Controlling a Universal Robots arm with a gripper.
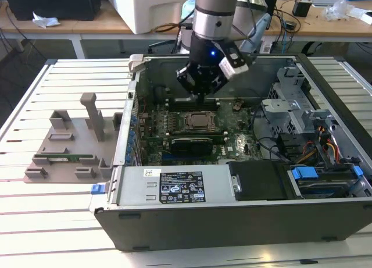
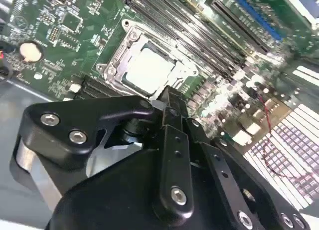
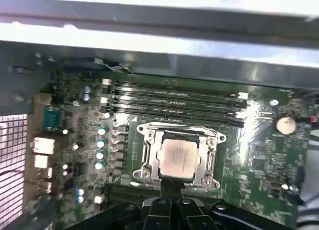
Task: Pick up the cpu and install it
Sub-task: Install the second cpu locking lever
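Exterior view: gripper [image 1: 203,95] hangs inside open computer case [image 1: 244,221], just above motherboard [image 1: 174,141], holding nothing. Cpu [image 1: 199,121] sits flat in socket frame [image 1: 200,128]. Second wrist view: jaws clenched together, empty, tips just beside socket edge; cpu [image 2: 148,70] silvery, seated in frame. First wrist view: cpu [image 3: 179,158] between memory slots [image 3: 174,104] and gripper [image 3: 172,202]. Grey fixture [image 1: 70,143] lies on counter [image 1: 52,215], well apart.
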